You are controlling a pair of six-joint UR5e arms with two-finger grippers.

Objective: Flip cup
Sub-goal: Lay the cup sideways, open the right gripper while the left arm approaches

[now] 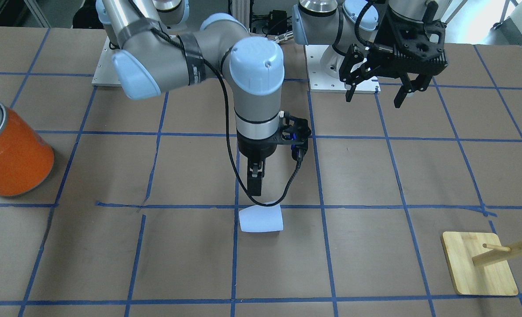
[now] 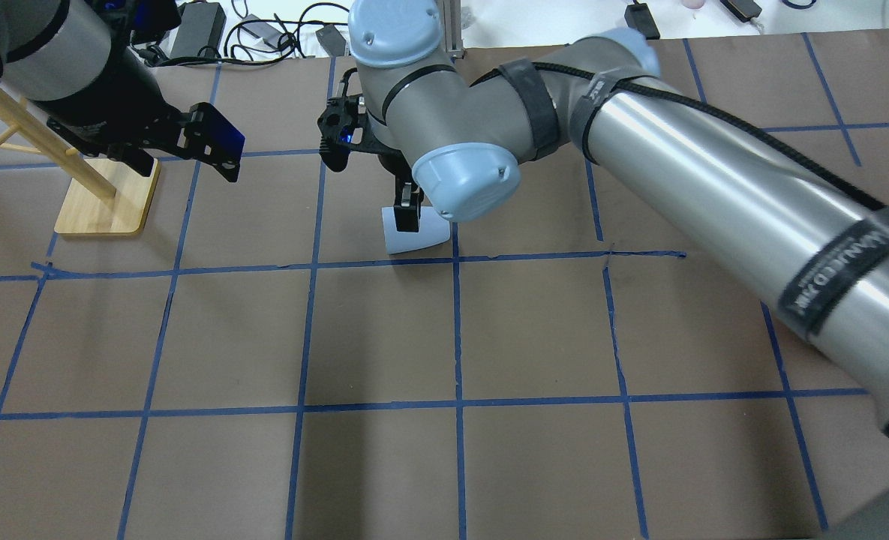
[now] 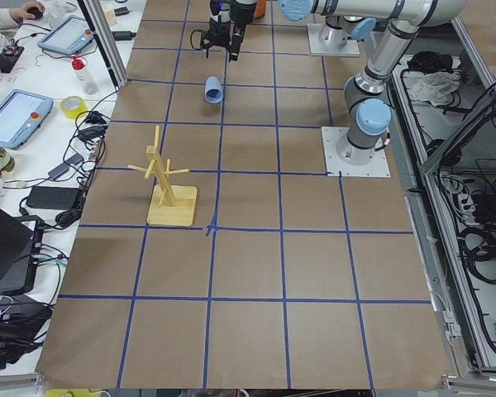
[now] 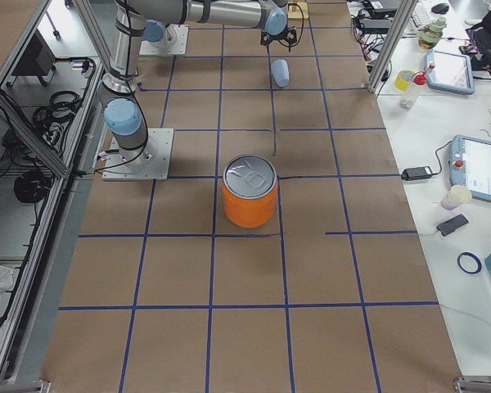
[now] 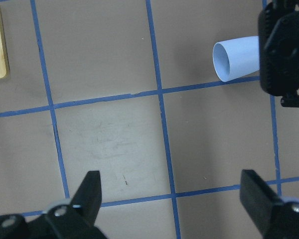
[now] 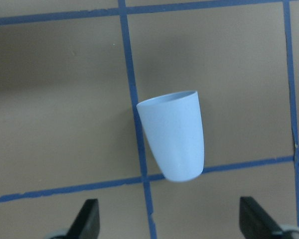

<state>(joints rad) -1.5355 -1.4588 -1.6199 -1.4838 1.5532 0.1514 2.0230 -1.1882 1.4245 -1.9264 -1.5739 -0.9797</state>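
The cup is small and pale blue-white. It lies on its side on the brown table near a blue tape crossing, rim toward the robot's left. It also shows in the overhead view, the right wrist view and the left wrist view. My right gripper points down well above the cup without touching it. Its fingers stand wide apart, open and empty. My left gripper hangs high near the robot's base, open and empty, fingers spread.
A large orange canister with a silver top stands toward the robot's right. A wooden peg stand on a square base stands toward the robot's left, beyond the left gripper. Blue tape lines grid the table.
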